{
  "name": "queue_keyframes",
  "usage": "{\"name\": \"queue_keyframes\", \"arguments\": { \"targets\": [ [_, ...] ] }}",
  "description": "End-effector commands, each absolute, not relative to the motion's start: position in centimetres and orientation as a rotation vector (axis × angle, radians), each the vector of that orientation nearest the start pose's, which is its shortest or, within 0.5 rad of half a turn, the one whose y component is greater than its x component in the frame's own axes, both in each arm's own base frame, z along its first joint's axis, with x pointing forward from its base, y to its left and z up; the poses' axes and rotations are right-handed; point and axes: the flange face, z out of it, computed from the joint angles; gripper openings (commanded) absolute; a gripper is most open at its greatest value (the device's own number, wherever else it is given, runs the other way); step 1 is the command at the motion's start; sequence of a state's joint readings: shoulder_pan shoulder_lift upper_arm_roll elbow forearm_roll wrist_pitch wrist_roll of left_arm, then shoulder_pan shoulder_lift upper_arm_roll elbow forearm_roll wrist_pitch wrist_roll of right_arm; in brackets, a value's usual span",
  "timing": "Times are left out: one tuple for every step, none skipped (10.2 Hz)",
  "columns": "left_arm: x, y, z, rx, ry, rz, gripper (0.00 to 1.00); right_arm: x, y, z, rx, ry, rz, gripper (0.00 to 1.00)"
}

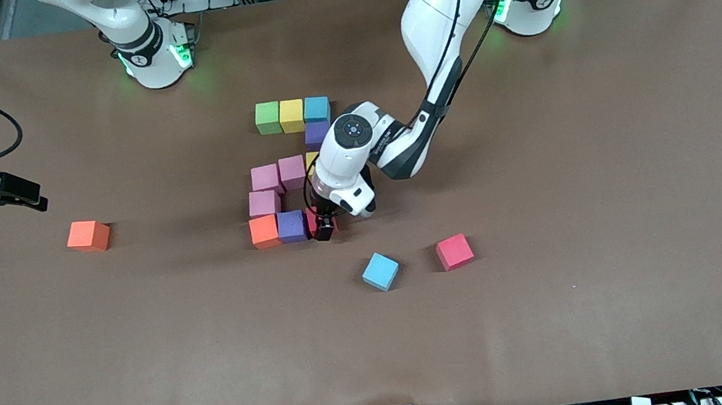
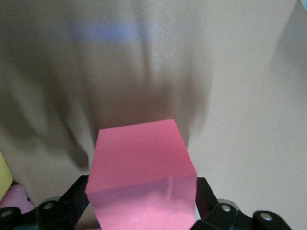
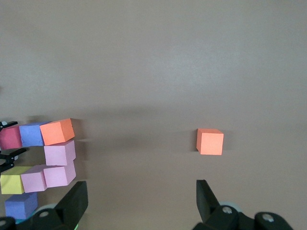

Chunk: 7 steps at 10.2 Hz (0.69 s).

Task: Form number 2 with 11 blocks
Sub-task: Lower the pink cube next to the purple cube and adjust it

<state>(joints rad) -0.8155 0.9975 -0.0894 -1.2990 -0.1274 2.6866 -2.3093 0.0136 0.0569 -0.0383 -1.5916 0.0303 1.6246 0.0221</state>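
The number 2 (image 1: 290, 170) lies mid-table, built of blocks: green (image 1: 267, 118), yellow (image 1: 292, 115) and light blue (image 1: 316, 108) on top, then purple (image 1: 317, 133), a pink (image 1: 292, 171) middle row, a pink (image 1: 263, 203), then orange (image 1: 264, 231) and purple (image 1: 291, 226). My left gripper (image 1: 324, 227) is shut on a pinkish-red block (image 2: 141, 163), low beside that purple block at the bottom row's end. My right gripper (image 3: 141, 201) is open and empty, waiting over the right arm's end of the table (image 1: 29, 197). The digit also shows in the right wrist view (image 3: 57, 153).
A loose orange block (image 1: 88, 235) lies toward the right arm's end, also in the right wrist view (image 3: 210, 142). A loose light blue block (image 1: 380, 271) and a red block (image 1: 455, 251) lie nearer the front camera than the digit.
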Motion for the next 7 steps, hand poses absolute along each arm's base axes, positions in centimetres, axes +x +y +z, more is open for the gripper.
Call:
{"name": "queue_keyframes", "arguments": {
  "targets": [
    [50.15,-59.65,18.53,-2.52,-2.483,0.293,0.97,57.81,-0.92,59.19,-3.128,0.09,0.034,1.0],
    [50.12,-59.72,18.61,-2.521,-2.483,0.296,0.97,57.8,-0.92,59.18,-3.128,0.09,0.036,1.0],
    [50.09,-59.7,18.54,-2.52,-2.482,0.296,0.97,57.8,-0.92,59.18,-3.128,0.09,0.036,1.0],
    [50.26,-59.59,18.65,-2.519,-2.486,0.293,0.98,57.82,-0.85,59.26,-3.129,0.087,0.031,1.0],
    [50.35,-59.51,18.65,-2.517,-2.488,0.293,0.98,57.84,-0.93,59.35,-3.129,0.087,0.027,1.0],
    [50.43,-59.42,18.7,-2.516,-2.49,0.292,0.99,57.85,-1.09,59.55,-3.128,0.083,0.022,1.0],
    [50.82,-59.16,19.1,-2.508,-2.498,0.292,1.0,57.86,-1.5,59.77,-3.125,0.095,0.014,1.0]
  ]
}}
